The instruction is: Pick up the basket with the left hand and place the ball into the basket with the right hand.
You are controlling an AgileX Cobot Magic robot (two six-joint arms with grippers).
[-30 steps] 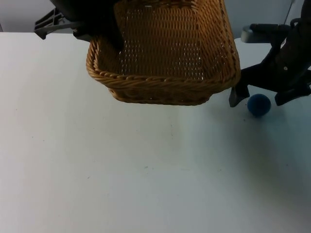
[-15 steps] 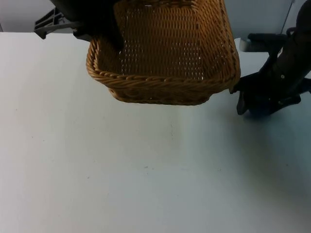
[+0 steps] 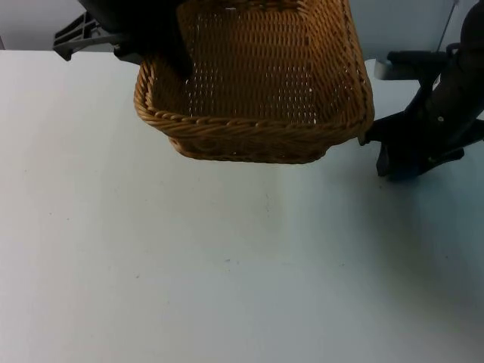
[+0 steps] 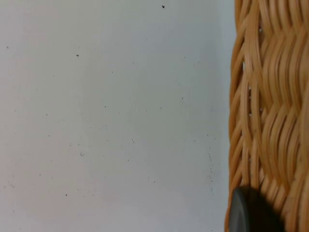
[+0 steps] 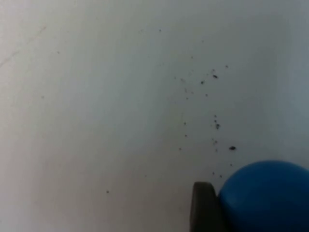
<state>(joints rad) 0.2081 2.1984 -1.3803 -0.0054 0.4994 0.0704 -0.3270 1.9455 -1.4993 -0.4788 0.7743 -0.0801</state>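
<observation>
Right pincer [image 3: 401, 168]: sits low at the table [image 3: 227, 265] on the right side, just beside the basket's near right corner, and closes on the ball [image 5: 266, 197]. In the right wrist view, shows one black fingertip [image 5: 205, 209] pressed flat against the side of the blue ball, with the ball resting on the white table among a few dark specks. From the top view, covers the ball almost wholly under the black fingers and wrist.

Left pincer [image 3: 162, 53]: hangs at the far left, up by the grey partition wall [image 3: 393, 19], and clamps the basket [image 3: 249, 128] at its left rim near the far corner. In the left wrist view, shows a black fingertip [image 4: 248, 215] lying against the woven wicker of the rim, with bare speckled table beside it.

Basket: tan wicker, rectangular, open side up, held above the table and tilted a little, near wall and braided rim turned toward the top camera. Holds nothing visible on its woven floor. Hangs clear of the ball, with no gap showing between it and the right pincer at the right corner.

Ball: down on the table, outside the basket, to its right, between the right pincer's fingers.
</observation>
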